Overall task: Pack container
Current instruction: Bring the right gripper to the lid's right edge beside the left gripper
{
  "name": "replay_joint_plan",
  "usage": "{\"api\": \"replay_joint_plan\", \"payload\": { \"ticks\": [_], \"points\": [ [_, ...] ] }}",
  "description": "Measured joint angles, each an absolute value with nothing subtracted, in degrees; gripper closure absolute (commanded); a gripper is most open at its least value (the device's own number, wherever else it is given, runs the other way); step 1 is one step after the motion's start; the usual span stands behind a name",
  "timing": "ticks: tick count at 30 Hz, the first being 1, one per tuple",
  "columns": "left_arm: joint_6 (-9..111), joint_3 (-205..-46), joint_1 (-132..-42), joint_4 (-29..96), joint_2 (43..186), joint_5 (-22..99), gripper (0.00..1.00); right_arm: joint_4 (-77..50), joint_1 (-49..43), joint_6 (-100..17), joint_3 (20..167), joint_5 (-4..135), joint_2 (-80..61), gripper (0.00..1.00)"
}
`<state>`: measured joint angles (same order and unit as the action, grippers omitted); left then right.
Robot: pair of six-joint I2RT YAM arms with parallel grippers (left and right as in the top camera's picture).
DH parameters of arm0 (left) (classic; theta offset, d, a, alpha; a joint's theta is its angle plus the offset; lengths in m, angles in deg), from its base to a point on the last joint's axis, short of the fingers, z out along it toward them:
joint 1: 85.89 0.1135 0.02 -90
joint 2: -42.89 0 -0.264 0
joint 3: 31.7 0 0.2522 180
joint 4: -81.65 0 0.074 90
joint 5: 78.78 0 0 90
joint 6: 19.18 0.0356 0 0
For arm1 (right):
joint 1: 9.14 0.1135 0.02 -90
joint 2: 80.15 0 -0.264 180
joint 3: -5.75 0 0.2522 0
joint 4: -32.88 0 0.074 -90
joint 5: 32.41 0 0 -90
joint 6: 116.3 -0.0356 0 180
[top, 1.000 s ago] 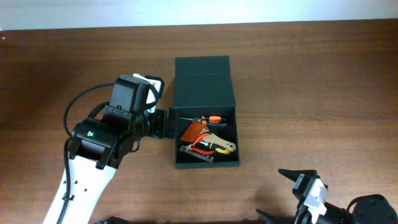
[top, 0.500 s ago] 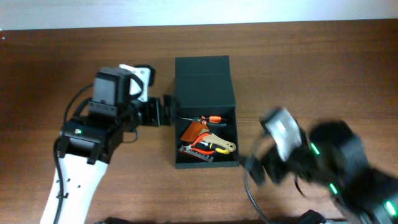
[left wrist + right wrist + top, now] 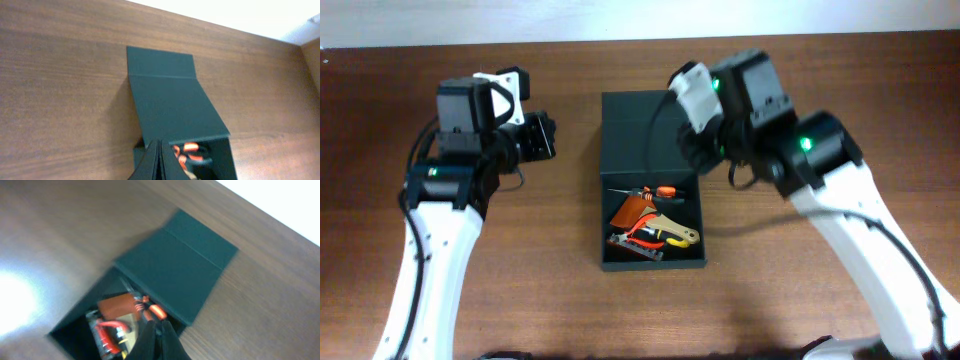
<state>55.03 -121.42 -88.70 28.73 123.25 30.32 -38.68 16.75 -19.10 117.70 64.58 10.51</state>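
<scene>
The dark green-black container lies mid-table, its flap lid propped at a slant over the far half. The near half is open and shows an orange-handled screwdriver, an orange pouch and red-handled pliers. My left gripper hangs shut and empty to the left of the container; in its wrist view the fingertips press together above the box's left wall. My right gripper is shut and empty over the lid's right edge, fingertips well above the screwdriver.
The brown wooden table runs to a pale wall along its far edge. Both white arms reach in from the near side, the left arm at the left and the right arm at the right.
Both grippers went from open to shut. The left arm drew back up and left from the container's wall. The right arm swung in from the near right corner to above the lid.
</scene>
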Motion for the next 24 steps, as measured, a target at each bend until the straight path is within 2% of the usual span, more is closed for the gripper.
{"api": "replay_joint_plan", "payload": {
  "ticks": [10, 16, 24],
  "points": [
    [48.54, -121.44, -85.75, 29.65, 138.24, 32.3, 0.98, -38.63, -2.76, -30.14, 117.77, 78.96, 23.03, 0.96],
    [45.89, -121.44, -85.75, 29.78, 144.95, 34.36, 0.98, -38.96, -7.42, -34.4, 117.79, 86.08, 30.61, 0.96],
    [45.02, -121.44, -86.47, 30.65, 147.49, 35.54, 0.98, -39.84, -8.05, -37.05, 117.81, 93.54, 41.3, 0.96]
  ]
}}
